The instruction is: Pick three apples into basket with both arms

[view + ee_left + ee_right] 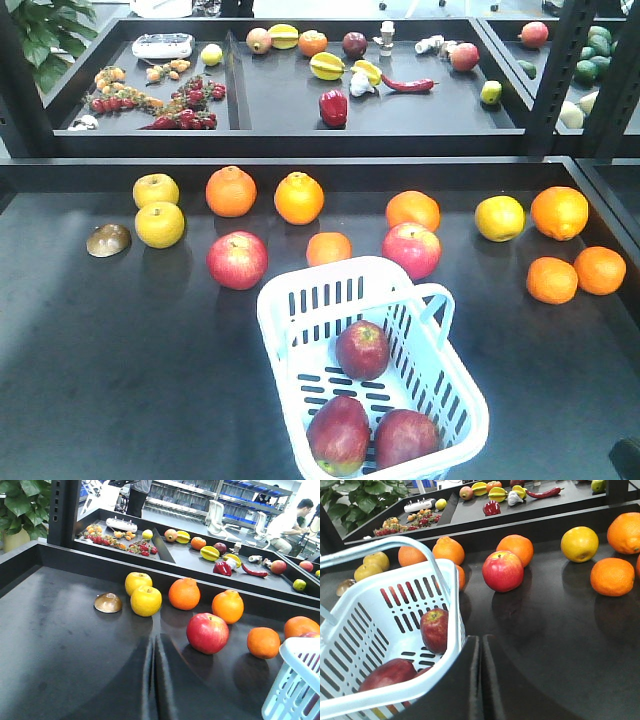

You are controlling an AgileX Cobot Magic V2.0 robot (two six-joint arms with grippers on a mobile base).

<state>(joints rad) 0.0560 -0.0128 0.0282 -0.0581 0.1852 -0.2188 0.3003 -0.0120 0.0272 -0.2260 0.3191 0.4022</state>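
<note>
Both grippers' fingers (154, 680) (480, 680) were seen pressed together, empty, at lower frame; three apples (362, 350) were recorded inside the basket (290, 300), partly cropped.

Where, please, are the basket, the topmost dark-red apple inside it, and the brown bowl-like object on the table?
basket (283, 300): front-facing view, on its far-left rim corner.
topmost dark-red apple (362, 350): front-facing view, on the middle of its skin.
brown bowl-like object (108, 603): left wrist view, on its domed top.
</note>
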